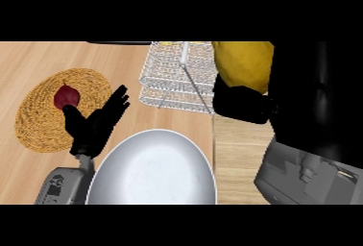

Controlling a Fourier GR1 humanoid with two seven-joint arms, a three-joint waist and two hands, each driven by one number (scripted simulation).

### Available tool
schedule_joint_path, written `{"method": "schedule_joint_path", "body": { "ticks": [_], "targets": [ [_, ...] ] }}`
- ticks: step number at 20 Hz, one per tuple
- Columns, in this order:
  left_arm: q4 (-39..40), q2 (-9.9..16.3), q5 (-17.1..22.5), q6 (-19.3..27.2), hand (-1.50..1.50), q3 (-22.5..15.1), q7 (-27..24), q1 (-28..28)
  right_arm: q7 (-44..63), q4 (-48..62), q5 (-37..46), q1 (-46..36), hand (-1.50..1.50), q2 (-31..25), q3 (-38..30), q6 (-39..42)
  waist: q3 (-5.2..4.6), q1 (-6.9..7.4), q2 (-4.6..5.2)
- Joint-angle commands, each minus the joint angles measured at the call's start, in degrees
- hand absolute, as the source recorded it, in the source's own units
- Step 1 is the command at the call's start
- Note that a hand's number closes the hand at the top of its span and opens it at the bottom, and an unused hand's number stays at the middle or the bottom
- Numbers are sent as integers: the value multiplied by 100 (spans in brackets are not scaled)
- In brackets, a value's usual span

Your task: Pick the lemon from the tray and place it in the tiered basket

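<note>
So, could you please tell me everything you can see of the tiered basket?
The tiered basket is a white wire-mesh rack with stacked levels, standing at the far middle of the wooden counter. A thin metal handle or rod runs down its front. What lies inside cannot be told. The lemon, held in the right hand, is close beside its right edge; whether they touch is unclear.

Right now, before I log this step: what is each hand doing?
Left hand: open, fingers straight, holding nothing, resting near the woven mat.
Right hand: closed around the lemon, beside the wire basket.
</note>
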Motion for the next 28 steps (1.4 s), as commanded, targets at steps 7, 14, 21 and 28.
{"method": "schedule_joint_path", "body": {
  "ticks": [7, 14, 21, 28],
  "targets": [
    [96, -140, -146, 109, 0, -89, -125, 38, 230, 3015, -250, -1644, 150, 45, -1103, -1326, 13, 7, 51],
    [-277, 20, -17, -99, 0, -62, -10, 230, -651, 4949, -448, -2026, 150, 46, -1350, -2962, 15, 97, 69],
    [-63, 57, 45, -174, 0, 19, 113, -191, -1281, 5687, -1780, -2187, -150, 47, -1656, -4643, 16, 270, 139],
    [22, -110, -55, -168, 0, -172, 38, -168, -2690, 7022, -2804, -2711, -150, 47, -1308, -5647, 11, 409, 160]
  ]
}}
